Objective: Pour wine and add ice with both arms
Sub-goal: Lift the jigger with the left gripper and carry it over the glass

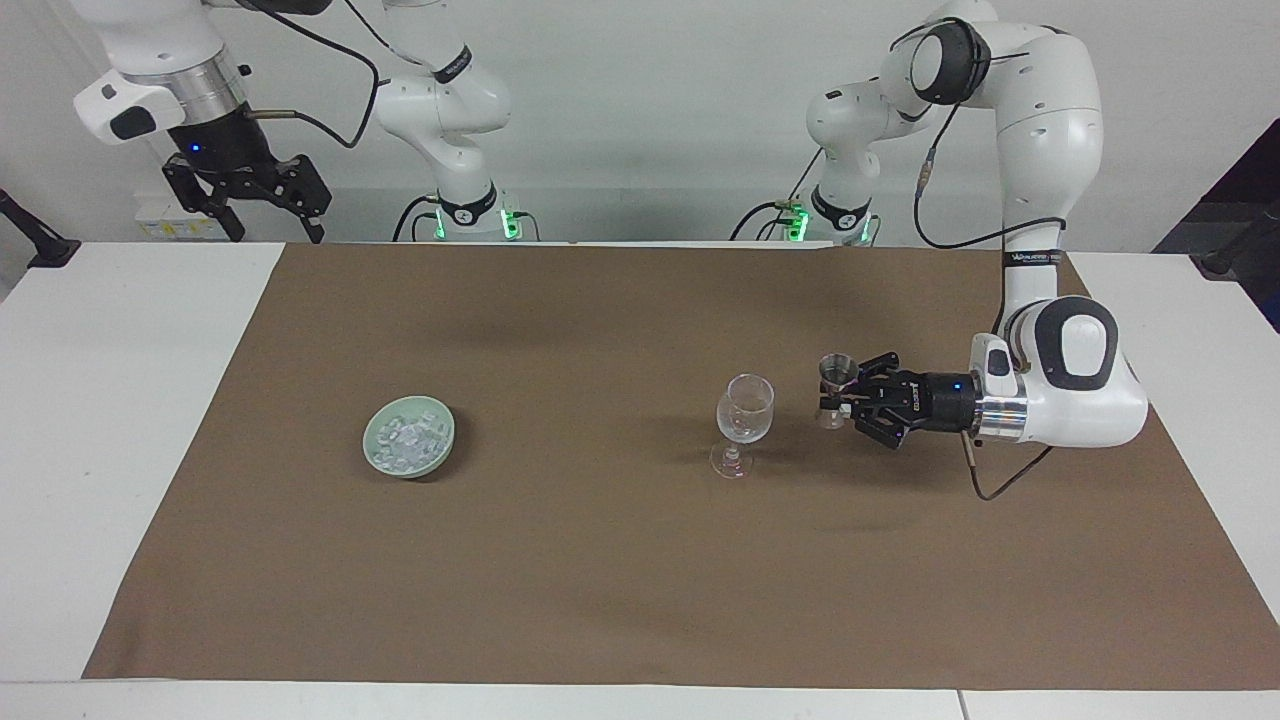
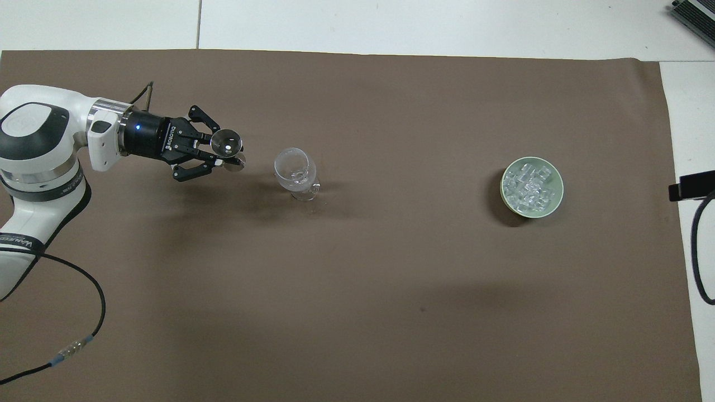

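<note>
The ice (image 1: 408, 437) lies heaped in a green bowl (image 1: 380, 455) toward the right arm's end, well apart from the wine glass (image 1: 745, 412), beside which the left gripper (image 1: 838, 395) grips a metal jigger (image 1: 836, 374) upright, while the right gripper (image 1: 272, 208) waits raised, fingers spread and empty.

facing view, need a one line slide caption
Left gripper holds a metal jigger upright beside the wine glass; right gripper waits open.

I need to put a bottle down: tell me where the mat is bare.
Bare mat runs between the wine glass and the bowl of ice, and along the whole edge farthest from the robots. It is crowded beside the glass toward the left arm's end, where the left gripper holds a metal jigger. The right gripper waits, raised.
</note>
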